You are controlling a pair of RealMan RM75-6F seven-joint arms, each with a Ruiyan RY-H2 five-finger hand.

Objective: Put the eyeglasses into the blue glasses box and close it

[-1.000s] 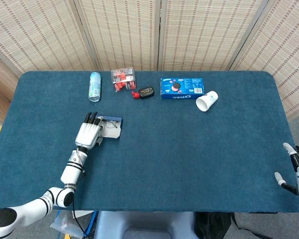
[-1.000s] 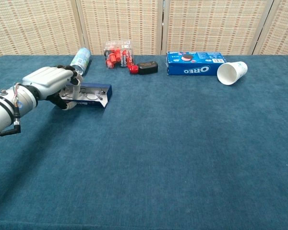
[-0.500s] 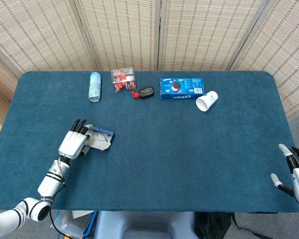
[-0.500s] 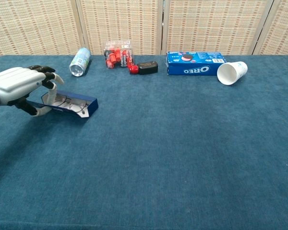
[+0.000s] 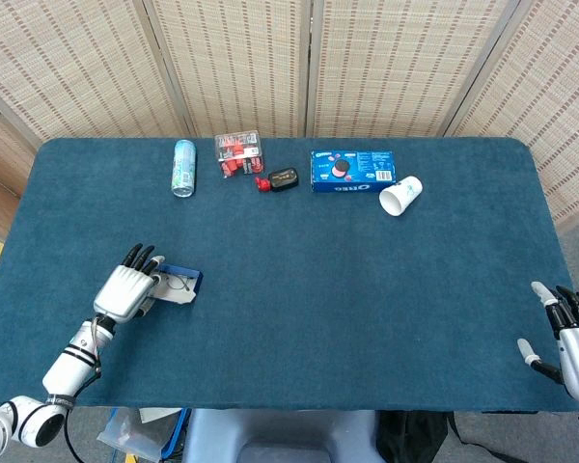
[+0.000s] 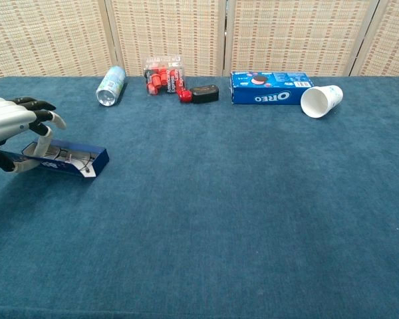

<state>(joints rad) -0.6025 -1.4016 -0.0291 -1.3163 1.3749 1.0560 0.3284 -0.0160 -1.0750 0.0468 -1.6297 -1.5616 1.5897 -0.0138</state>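
Blue worktop (image 5: pixel 299 280) before woven screens; left hand (image 5: pixel 123 291) is gripping the open blue glasses box (image 6: pixel 70 159), eyeglasses (image 6: pixel 72 157) lying inside; right hand (image 5: pixel 571 340), far from the box, is resting spread and empty.

L hand (image 5: pixel 124 291) gripping, R hand (image 5: pixel 571 340) splayed.

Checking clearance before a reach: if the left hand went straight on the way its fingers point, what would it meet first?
The left hand already holds the blue glasses box. Beyond it lies bare table; the light-blue can looks roughly in line, but depth is unclear.
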